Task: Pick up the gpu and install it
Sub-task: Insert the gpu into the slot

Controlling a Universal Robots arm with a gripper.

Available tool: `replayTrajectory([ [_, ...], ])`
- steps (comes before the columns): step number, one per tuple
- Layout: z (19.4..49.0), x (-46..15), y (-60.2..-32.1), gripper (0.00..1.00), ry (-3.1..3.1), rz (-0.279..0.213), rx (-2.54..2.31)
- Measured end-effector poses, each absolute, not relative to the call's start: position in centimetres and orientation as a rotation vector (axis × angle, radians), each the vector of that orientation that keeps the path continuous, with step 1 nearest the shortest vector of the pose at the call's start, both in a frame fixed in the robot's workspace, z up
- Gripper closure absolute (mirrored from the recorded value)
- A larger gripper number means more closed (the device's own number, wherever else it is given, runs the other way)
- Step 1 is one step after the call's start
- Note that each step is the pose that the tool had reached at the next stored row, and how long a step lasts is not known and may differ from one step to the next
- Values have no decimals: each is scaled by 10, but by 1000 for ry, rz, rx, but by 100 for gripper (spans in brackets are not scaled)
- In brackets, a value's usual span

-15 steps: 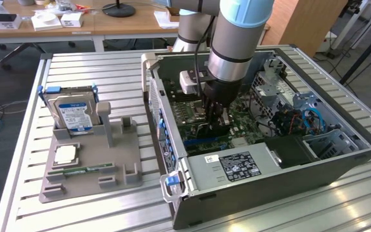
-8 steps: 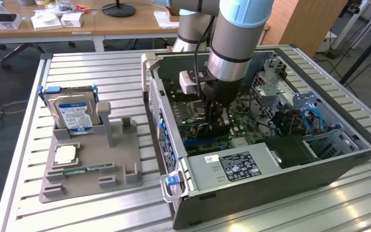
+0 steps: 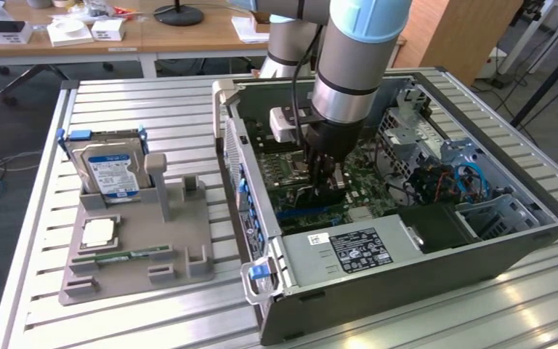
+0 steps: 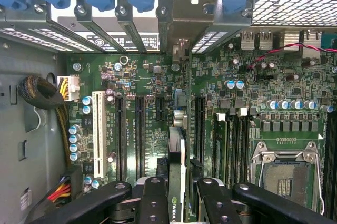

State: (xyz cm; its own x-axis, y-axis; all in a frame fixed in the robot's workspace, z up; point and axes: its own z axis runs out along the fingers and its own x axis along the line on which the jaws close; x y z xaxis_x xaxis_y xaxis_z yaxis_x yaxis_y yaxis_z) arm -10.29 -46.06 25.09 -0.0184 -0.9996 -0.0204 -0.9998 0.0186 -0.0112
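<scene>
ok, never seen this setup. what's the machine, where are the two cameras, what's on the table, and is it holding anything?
The machine is a single robot arm with a two-fingered gripper at its tip, reaching down into an open computer case.

One picture comes from a camera off the arm that looks over the whole table. The other comes from a camera on the wrist, looking past the gripper at the motherboard.

On the slatted table, beside the case, a grey parts holder carries a hard drive, a processor chip and a memory stick.

The gripper is shut on the gpu, a thin card seen edge-on, standing upright over the motherboard's slots, its bracket end toward the case's rear openings.
</scene>
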Motion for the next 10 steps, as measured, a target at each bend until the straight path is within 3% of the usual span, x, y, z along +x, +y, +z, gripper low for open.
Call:
replayTrajectory([
  [10,250,-103,-461,74,2226,10,-2185],
])
